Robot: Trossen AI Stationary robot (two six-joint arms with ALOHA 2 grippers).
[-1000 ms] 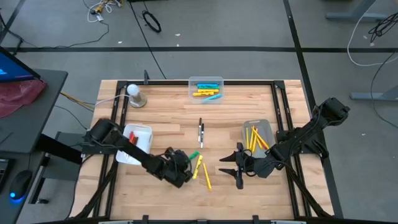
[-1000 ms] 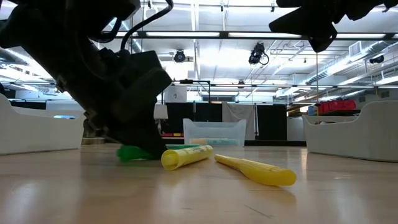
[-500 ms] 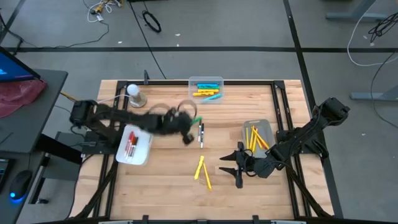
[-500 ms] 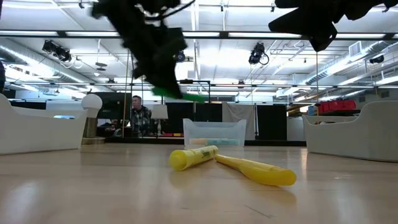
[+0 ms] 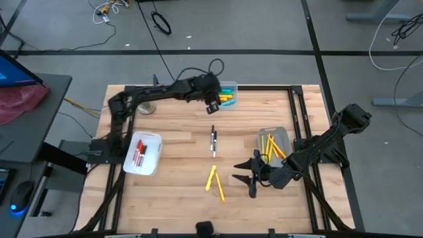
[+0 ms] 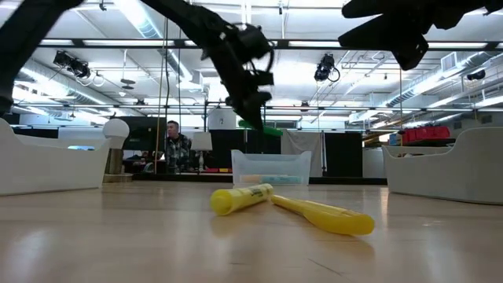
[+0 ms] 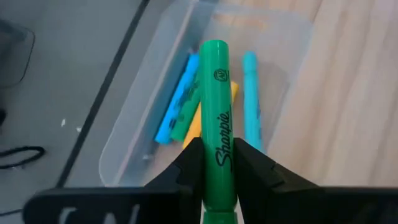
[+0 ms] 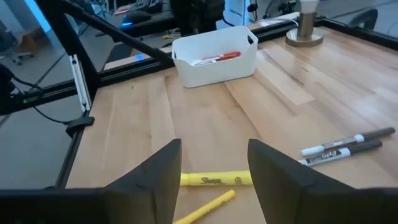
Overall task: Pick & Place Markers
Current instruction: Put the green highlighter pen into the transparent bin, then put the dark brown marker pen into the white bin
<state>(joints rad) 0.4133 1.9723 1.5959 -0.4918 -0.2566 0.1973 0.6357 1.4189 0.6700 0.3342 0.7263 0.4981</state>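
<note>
My left gripper (image 5: 213, 103) hangs over the clear bin (image 5: 219, 94) at the table's far edge, shut on a chunky green marker (image 7: 217, 118). The bin holds blue, yellow and green markers (image 7: 180, 106). The low view shows the green marker (image 6: 262, 129) high above the bin (image 6: 271, 167). Two yellow markers (image 5: 213, 181) lie flat on the table near its near middle, and two thin white ones with black caps (image 5: 213, 141) lie at the centre. My right gripper (image 5: 246, 177) waits open, high over the table right of the yellow markers (image 8: 214, 180). My left gripper pinches the green marker's barrel (image 7: 219, 163) between its two fingers. The marker lies along the fingers and sticks out past their tips, its round end (image 7: 214, 46) free. It is lifted clear, slanting down over the clear bin.
A white bin (image 5: 142, 153) with red-capped markers stands on the table's left. A grey bin (image 5: 273, 147) with slim yellow markers stands on the right, beside my right arm. A white knob on a round base (image 5: 143, 100) stands at the far left. A person (image 6: 174, 145) sits beyond the table.
My left gripper, shut on the green marker, has risen from the table beside the yellow markers and swung to the far edge, ending over the clear bin. The green marker has been lifted clear and carried along. The chunky yellow marker has shifted slightly.
</note>
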